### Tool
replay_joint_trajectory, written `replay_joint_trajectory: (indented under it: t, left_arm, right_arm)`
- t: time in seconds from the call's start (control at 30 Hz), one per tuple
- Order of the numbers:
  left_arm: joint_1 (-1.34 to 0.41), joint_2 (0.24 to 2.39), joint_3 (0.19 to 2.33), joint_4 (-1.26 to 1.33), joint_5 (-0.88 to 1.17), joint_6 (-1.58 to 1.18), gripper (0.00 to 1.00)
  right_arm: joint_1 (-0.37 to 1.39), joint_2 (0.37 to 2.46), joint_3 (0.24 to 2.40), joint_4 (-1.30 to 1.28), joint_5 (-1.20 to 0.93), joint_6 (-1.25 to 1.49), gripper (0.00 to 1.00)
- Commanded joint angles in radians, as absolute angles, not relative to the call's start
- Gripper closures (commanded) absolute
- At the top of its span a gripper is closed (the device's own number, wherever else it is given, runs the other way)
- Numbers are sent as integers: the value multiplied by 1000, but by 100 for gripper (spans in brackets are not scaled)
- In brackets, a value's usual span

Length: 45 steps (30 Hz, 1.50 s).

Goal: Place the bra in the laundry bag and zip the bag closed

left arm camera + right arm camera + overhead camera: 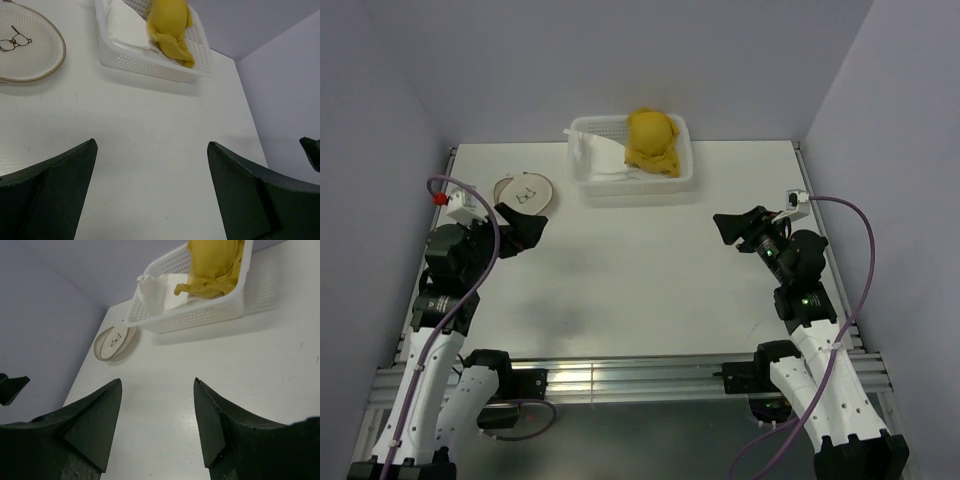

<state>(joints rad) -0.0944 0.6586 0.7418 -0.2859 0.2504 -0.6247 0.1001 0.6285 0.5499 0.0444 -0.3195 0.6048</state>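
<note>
The mustard-yellow bra (652, 140) lies bunched in the right part of a white perforated basket (682, 181) at the back of the table; it shows too in the left wrist view (170, 27) and the right wrist view (215, 265). The round mesh laundry bag (525, 192) lies flattened at the back left, its disc with a small dark mark facing up (25, 42) (114, 341). My left gripper (530, 228) is open and empty just in front of the bag. My right gripper (728, 228) is open and empty, right of centre.
A white cloth piece (603, 158) lies in the left part of the basket, beside the bra. The white table (640, 290) is walled by purple panels at the back and both sides. An aluminium rail runs along the near edge.
</note>
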Motion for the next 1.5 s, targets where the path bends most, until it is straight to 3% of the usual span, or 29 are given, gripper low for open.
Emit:
replay_joint_trajectory:
  t: [0.0,0.27,0.33,0.4,0.5,0.77,1.13,1.47]
  left_arm:
    - [-89,707,775,-210,197,-669,1]
    - [-89,897,767,-26,158,-818,8]
    - [-89,957,776,-23,56,-824,15]
    - [-86,1008,802,-28,6,-792,32]
    - [-43,1129,886,-92,-66,-773,46]
    - [89,1403,1021,-120,-152,-695,51]
    - [117,1677,1186,-155,-218,-505,47]
    - [117,1785,1224,-175,-210,-483,58]
  right_arm:
    - [95,621,577,80,-330,597,34]
    - [95,637,568,100,-344,603,36]
    - [95,655,572,101,-356,604,37]
    - [97,667,575,103,-376,606,37]
    - [97,683,577,103,-393,607,38]
    - [97,675,584,91,-406,603,39]
    - [107,696,586,101,-437,606,40]
    - [110,710,591,95,-445,603,41]
